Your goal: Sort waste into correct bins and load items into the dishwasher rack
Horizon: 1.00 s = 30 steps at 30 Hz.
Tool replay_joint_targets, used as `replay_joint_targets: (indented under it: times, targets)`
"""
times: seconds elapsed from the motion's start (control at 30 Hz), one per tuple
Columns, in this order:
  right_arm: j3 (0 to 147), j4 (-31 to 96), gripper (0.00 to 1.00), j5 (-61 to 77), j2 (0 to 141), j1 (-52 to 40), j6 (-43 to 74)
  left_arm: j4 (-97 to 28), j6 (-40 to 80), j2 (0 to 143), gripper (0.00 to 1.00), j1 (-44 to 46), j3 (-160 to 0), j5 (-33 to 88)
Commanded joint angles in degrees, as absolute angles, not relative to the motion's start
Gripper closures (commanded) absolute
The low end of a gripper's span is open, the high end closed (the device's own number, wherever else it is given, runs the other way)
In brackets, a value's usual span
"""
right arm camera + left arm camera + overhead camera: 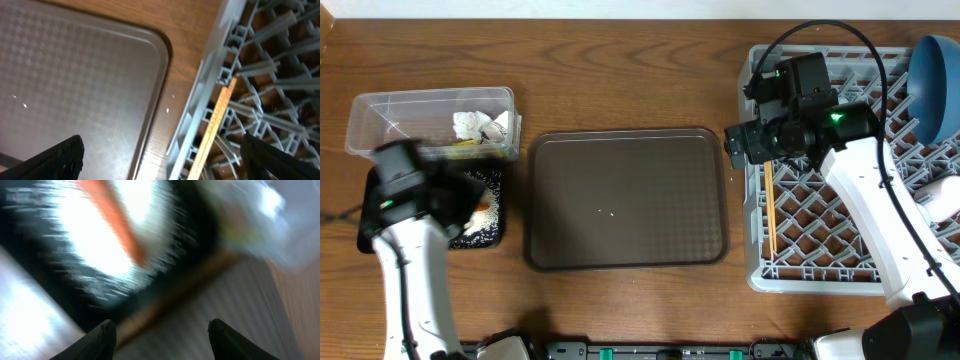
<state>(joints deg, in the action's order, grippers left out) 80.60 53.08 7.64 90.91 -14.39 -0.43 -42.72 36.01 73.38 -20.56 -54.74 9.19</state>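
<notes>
The carrot (117, 222) lies on rice (95, 240) in the black tray (492, 182), at the left of the overhead frame. It seems light, firm and apt to roll, so it is best pinched across its middle. The left claw (162, 325) stands apart and empty, and the right claw (162, 150) also.

Brown serving tray (625, 230) at centre; clear tub (380, 110) and black tray (492, 183) left; grey rack (820, 215) holding chopsticks (770, 210) and blue plate (932, 75) right.

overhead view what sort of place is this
Probably a robot test bench set up as a dish-clearing station: a wooden table with a grey dishwasher rack, a brown serving tray and a clear tub holding tissue waste.
</notes>
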Motion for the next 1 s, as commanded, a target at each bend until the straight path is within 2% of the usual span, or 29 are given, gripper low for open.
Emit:
replay_joint_targets:
  times: [0.0, 0.13, 0.3, 0.43, 0.53, 0.63, 0.8, 0.97]
  targets:
    - [80.6, 51.4, 0.01, 9.5, 91.1, -14.5, 0.4, -42.7, 31.2, 73.2, 0.37, -12.1, -57.8, 9.8]
    - [80.6, 48.1, 0.01, 9.5, 91.1, -13.0, 2.2, -41.9, 24.8, 74.0, 0.26, -1.2, -61.1, 8.5]
    - [80.6, 44.4, 0.01, 10.5, 91.1, -9.1, 3.2, -47.8, 12.3, 76.2, 0.17, 6.2, -67.9, 4.5]
    - [80.6, 50.3, 0.01, 13.0, 90.7, -5.0, 5.3, -62.8, 7.0, 79.3, 0.1, 6.2, -75.9, 4.4]
    - [80.6, 57.4, 0.01, 11.9, 89.6, -2.5, 5.5, -73.4, 5.6, 79.7, 0.1, 4.6, -79.0, 3.8]
    - [80.6, 61.5, 0.01, 9.4, 87.3, -1.0, 5.5, -77.7, 5.8, 78.1, 0.1, 3.0, -78.9, 3.8]
    - [79.5, 64.1, 0.01, 7.5, 79.9, -0.7, 5.5, -75.1, 5.8, 69.6, 0.1, 3.0, -76.3, 3.8]
    - [69.8, 56.4, 0.01, 7.5, 67.5, -0.7, 5.5, -64.5, 4.6, 54.2, 0.09, 3.0, -68.5, 3.8]
